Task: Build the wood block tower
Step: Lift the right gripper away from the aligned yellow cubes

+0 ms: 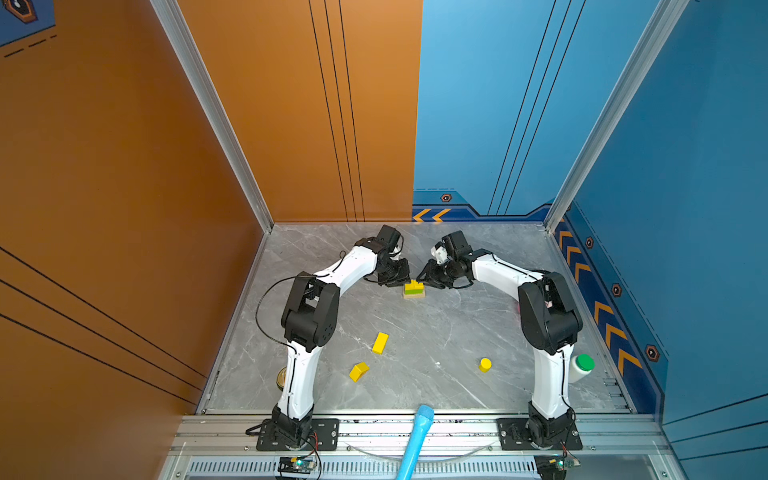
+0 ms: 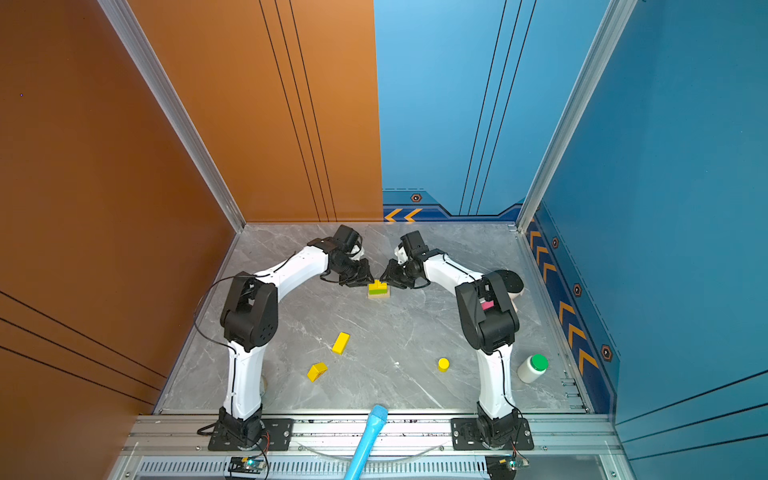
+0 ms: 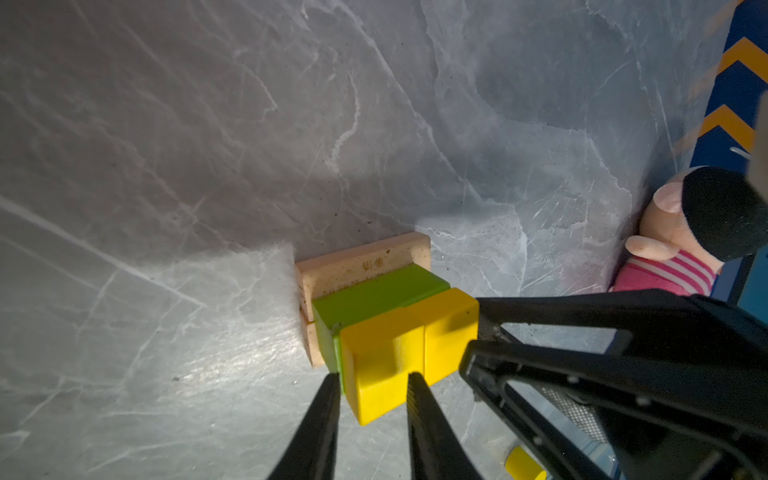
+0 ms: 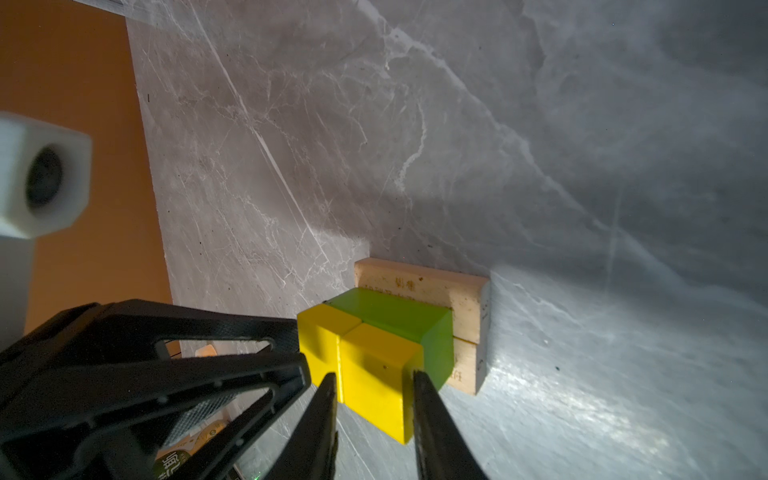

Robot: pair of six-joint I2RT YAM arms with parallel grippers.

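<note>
The tower (image 1: pixel 414 288) is standing at 12 o'clock from the middle of the table (image 1: pixel 436 332), the green bar (image 3: pixel 374 293) sitting on the two tan planks (image 3: pixel 361 266). The left gripper (image 3: pixel 372 380), at the tower's 10 o'clock, is pinching the left-hand yellow cube (image 3: pixel 374 353), and the right gripper (image 4: pixel 374 378), at 2 o'clock, is pinching the right-hand yellow cube (image 4: pixel 374 353) (both cubes are sitting side by side, touching, atop the green bar). The yellow bar (image 1: pixel 380 343) is lying at 8 o'clock, the roof-shaped piece (image 1: pixel 358 371) at 7 and the yellow cylinder (image 1: pixel 485 364) at 4.
</note>
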